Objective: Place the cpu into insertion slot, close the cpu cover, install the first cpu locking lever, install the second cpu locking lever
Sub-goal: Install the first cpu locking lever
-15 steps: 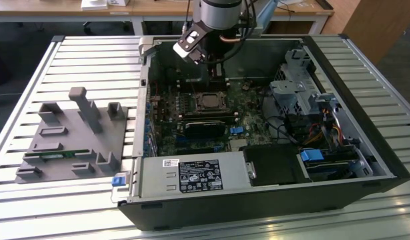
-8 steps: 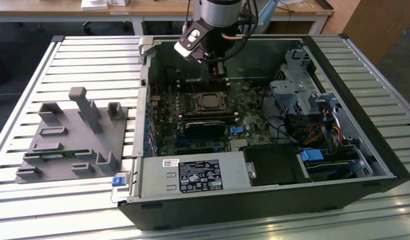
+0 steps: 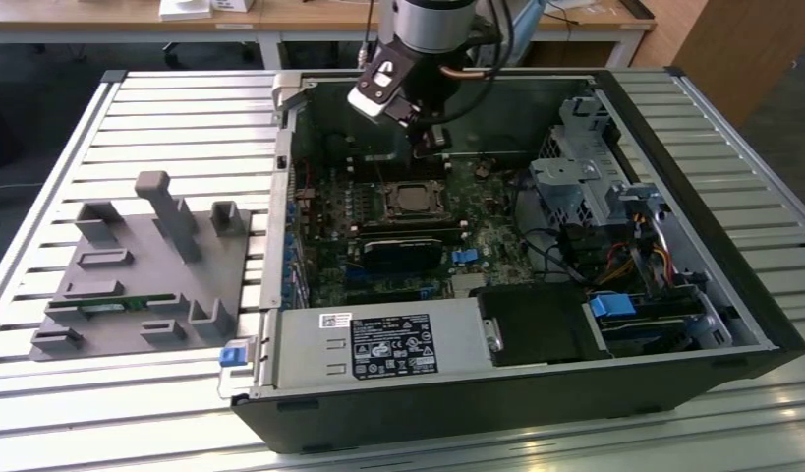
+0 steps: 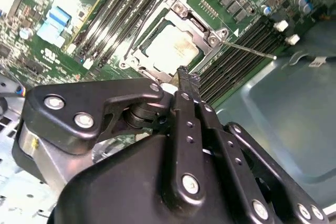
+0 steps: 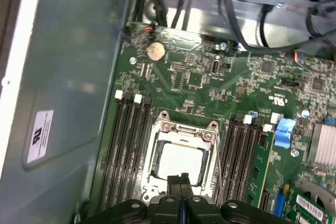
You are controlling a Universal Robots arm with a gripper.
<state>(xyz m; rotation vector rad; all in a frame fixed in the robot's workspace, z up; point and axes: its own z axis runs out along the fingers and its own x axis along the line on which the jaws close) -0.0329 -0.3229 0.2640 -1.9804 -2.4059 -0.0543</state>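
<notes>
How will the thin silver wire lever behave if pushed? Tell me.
Long and slender, the thin silver wire lever probably flexes springily. Anchored at the silver socket frame, it likely pivots, not slides. Smooth metal may slip.

We find the cpu [image 5: 181,162], a flat square chip with a dull grey metal top, seated level in the insertion slot [image 5: 152,182]. The cpu cover [image 5: 185,130], a thin silver frame, lies flat around it. One thin locking lever [image 4: 251,50] juts outward from a corner of that frame, unlatched.
</notes>
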